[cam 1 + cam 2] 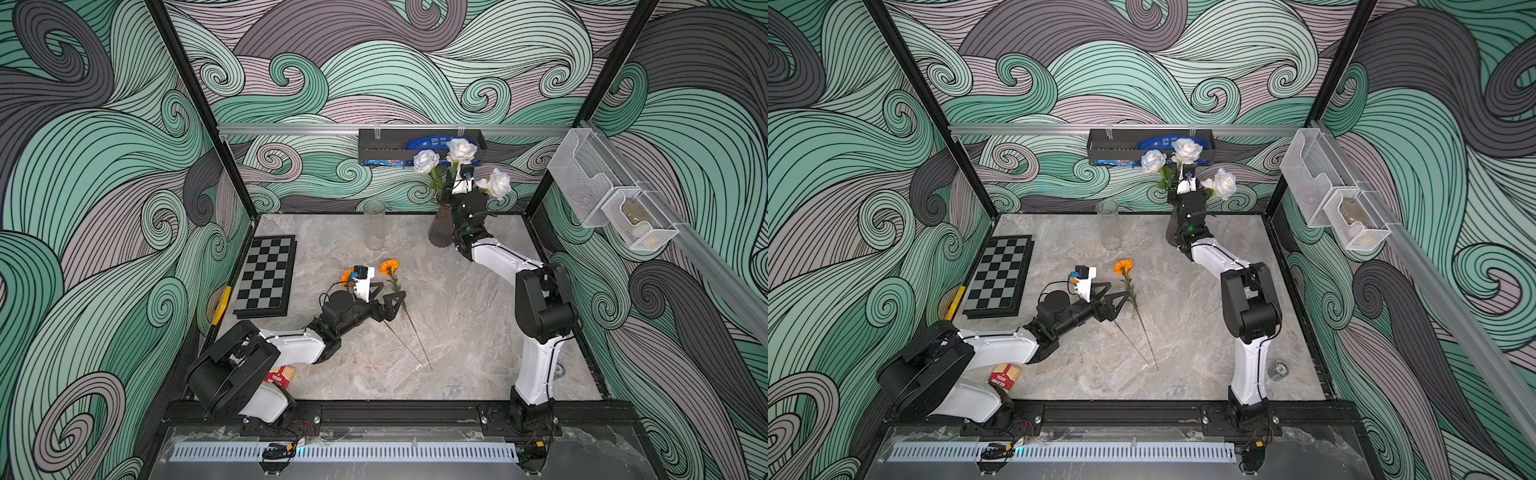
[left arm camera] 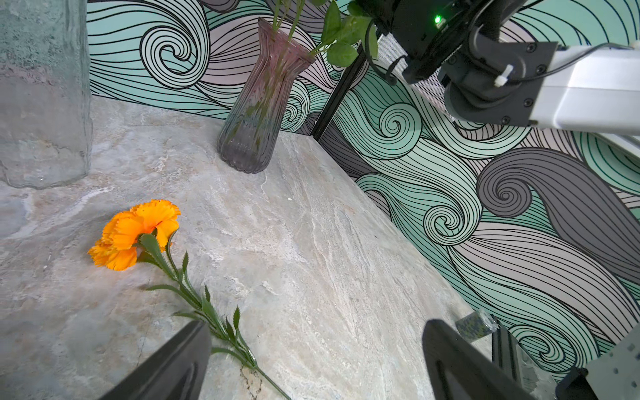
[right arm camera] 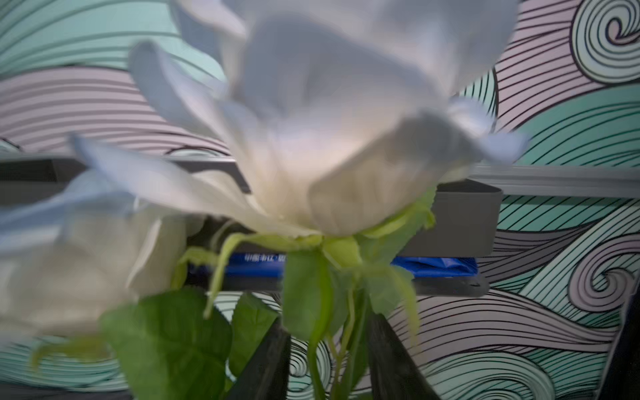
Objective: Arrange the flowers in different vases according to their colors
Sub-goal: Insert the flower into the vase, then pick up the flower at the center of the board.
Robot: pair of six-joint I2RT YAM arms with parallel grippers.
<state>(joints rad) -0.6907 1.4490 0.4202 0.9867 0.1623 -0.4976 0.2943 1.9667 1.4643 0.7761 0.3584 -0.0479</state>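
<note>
My right arm reaches above the far ribbed vase (image 1: 438,228); its end effector (image 3: 325,317), parted, flanks a white rose (image 3: 329,138) stem without gripping it.

Worktop (image 1: 457,324): cylinder vase (image 1: 374,226) back centre; narrow-neck vase (image 1: 439,232) to its right. Three roses (image 1: 461,150) stand in the narrow-neck vase. Two marigolds (image 1: 389,266) lie mid-worktop, in front of the cylinder vase, side by side, stems pointing to the front. Chessboard (image 1: 266,276) lies along the left edge. Card box (image 1: 280,376) front-left, partly under the left arm (image 1: 291,347). Rack (image 1: 382,145) on back wall, behind the roses.
</note>
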